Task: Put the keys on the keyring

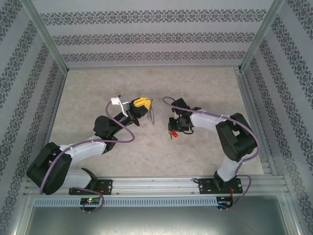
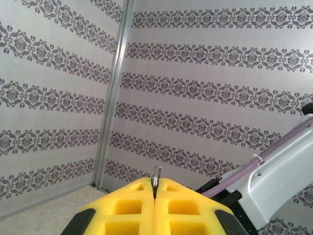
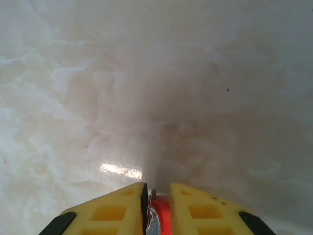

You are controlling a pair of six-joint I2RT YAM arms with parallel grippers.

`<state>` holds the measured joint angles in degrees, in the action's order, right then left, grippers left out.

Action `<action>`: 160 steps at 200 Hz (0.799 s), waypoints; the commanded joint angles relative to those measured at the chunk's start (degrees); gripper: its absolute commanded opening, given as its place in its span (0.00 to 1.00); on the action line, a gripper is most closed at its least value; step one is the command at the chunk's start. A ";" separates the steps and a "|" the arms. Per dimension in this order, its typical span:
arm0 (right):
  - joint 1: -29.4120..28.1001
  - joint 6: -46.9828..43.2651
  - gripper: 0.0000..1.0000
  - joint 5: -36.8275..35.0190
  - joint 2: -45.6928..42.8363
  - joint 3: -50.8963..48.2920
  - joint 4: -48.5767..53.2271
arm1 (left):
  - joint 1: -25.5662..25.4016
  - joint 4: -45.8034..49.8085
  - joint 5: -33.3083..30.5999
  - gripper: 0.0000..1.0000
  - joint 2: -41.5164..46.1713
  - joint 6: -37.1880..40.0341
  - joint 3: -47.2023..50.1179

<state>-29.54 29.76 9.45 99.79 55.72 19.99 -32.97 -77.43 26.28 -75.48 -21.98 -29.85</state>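
Red-tagged keys (image 3: pixel 156 223) between right tool's part-open fingers; left tool (image 2: pixel 155 185) clamps keyring (image 2: pixel 156 172).

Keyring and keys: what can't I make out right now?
- Keyring: left wrist view, the left tool hides all but a sliver; top view, too small to read its rings.
- Keys: right wrist view, cut off by the bottom edge inside the right tool; blade unseen.

Left gripper (image 2: pixel 154 192): yellow jaws pressed together, pinching the keyring (image 2: pixel 156 172), whose thin metal edge stands upright above the tips. Behind: patterned wallpaper (image 2: pixel 220 88) and a corner post (image 2: pixel 115 88). White arm link (image 2: pixel 281 176) with purple cable (image 2: pixel 243 172) at right. Bench (image 2: pixel 44 215) lower left.
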 commanded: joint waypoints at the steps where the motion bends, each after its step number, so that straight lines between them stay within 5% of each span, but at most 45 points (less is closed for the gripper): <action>1: -0.69 -0.01 0.21 -2.15 -1.59 0.93 1.85 | -0.95 -2.29 -0.16 0.00 1.41 -0.62 -0.86; 160: -1.57 0.94 0.22 -1.58 -1.72 0.99 1.40 | -1.39 -3.16 -0.03 0.00 1.44 -0.57 -0.63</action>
<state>-30.28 30.00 8.38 97.01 55.72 20.82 -33.43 -77.45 26.28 -75.48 -21.98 -29.85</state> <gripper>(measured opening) 0.217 0.066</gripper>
